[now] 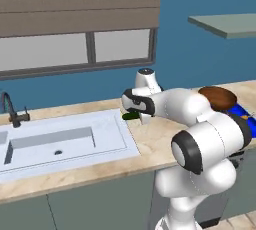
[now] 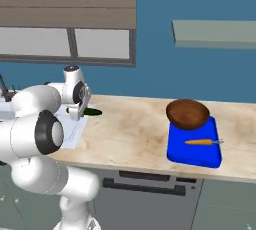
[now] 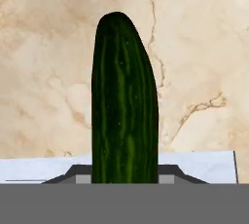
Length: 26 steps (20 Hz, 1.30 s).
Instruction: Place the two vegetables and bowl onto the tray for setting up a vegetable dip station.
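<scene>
Cucumber [image 3: 125, 101], dark green and striped, fills the middle of my hand view, running from 6 o'clock up to 12 o'clock over the marbled beige counter [image 3: 194, 47]. Its lower end drops between the jaws at the bottom of that view, and they are pinching it.

From my right base view, the gripper [image 2: 80, 110] hangs low at the arm's end, about 9 o'clock in the picture, with the cucumber's green tip poking out toward 3 o'clock just beside it, at the edge of the pale white sheet [image 2: 70, 131] that borders the sink. From my left base view, the same green end shows near centre, at the sink's right rim, beside the white wrist.

Farther along the counter, toward 3 o'clock in the right base view, the blue tray [image 2: 192, 156] lies flat, well apart from the cucumber. The slim orange carrot [image 2: 201, 142] rests on it, lying crosswise. The dark reddish-brown bowl [image 2: 187, 113] sits on the tray's far end, overhanging its rim.

At 9 o'clock in the left base view, the sink [image 1: 52, 141] and its dark faucet [image 1: 12, 109] stand beneath the window [image 1: 75, 46].
</scene>
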Motion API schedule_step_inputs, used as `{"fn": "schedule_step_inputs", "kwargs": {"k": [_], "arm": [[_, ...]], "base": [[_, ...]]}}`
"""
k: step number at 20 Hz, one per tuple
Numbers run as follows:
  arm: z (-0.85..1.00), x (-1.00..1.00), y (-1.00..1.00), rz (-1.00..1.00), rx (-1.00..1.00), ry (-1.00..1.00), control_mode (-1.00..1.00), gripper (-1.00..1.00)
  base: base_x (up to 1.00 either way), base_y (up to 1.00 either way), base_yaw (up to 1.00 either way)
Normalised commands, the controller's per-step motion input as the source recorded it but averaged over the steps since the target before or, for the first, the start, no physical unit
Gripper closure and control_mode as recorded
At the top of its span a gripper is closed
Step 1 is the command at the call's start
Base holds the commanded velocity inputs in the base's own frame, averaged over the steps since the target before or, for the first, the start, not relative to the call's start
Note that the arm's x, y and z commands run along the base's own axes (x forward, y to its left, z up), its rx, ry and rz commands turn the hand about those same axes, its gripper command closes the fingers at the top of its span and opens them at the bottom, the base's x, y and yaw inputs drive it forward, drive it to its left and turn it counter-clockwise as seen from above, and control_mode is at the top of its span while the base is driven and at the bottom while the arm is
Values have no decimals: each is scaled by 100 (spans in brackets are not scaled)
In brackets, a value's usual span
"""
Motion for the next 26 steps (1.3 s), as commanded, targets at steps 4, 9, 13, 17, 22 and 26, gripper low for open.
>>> {"fn": "schedule_step_inputs", "kwargs": {"k": [4, 9, 13, 17, 22, 26], "arm": [[0, 0, 0, 0, 0, 0, 100, 100], [0, 0, 0, 0, 0, 0, 100, 100], [0, 0, 0, 0, 0, 0, 100, 100], [0, 0, 0, 0, 0, 0, 100, 100], [0, 0, 0, 0, 0, 0, 100, 100], [0, 0, 0, 0, 0, 0, 100, 100]], "base": [[-12, -86, -15], [4, -72, -14], [0, -74, -16], [-6, -54, -9], [-37, -24, -10], [-10, 0, -3]]}}
